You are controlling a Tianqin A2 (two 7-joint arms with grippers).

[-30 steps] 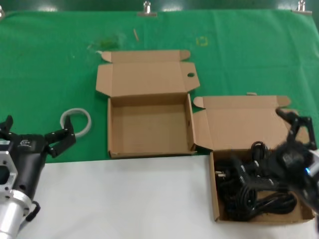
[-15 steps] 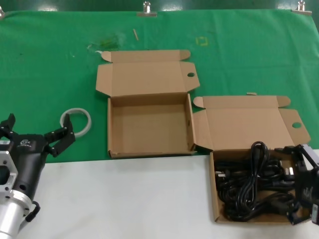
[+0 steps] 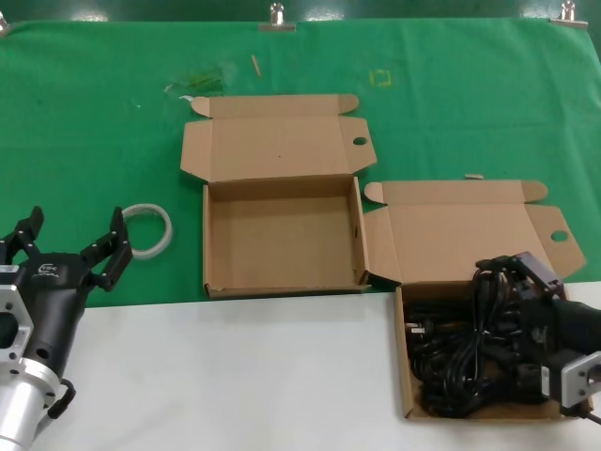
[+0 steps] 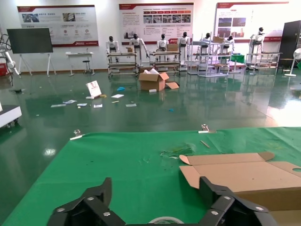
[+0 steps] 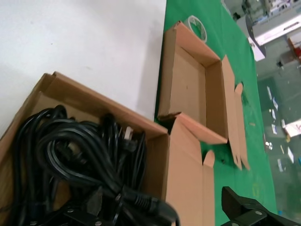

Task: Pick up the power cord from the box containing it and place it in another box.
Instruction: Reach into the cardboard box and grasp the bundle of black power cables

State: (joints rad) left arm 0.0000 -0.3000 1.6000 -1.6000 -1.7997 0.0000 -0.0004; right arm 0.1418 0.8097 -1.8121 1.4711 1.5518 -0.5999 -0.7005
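Several black power cords (image 3: 460, 362) lie tangled in the open brown box (image 3: 402, 362) at the front right, its lid (image 3: 460, 235) folded back. They also show in the right wrist view (image 5: 80, 155), inside that box (image 5: 157, 162). My right gripper (image 3: 518, 324) is open and low over the cords, one finger by the lid hinge, the other among the cables. A plug lies between its jaws (image 5: 160, 214). The other box (image 3: 282, 240) stands empty at centre and shows in the right wrist view (image 5: 188, 80). My left gripper (image 3: 70, 252) is open and empty at the front left.
A white ring (image 3: 146, 230) lies on the green cloth (image 3: 94, 122) just ahead of the left gripper (image 4: 155, 200); it also shows in the right wrist view (image 5: 196, 24). A white table surface (image 3: 235, 376) runs along the front. The empty box's lid (image 4: 244, 174) shows ahead of the left gripper.
My right gripper has swung from the far right edge of the cord box down and inward over the cords. My left gripper has partly closed and stays in place.
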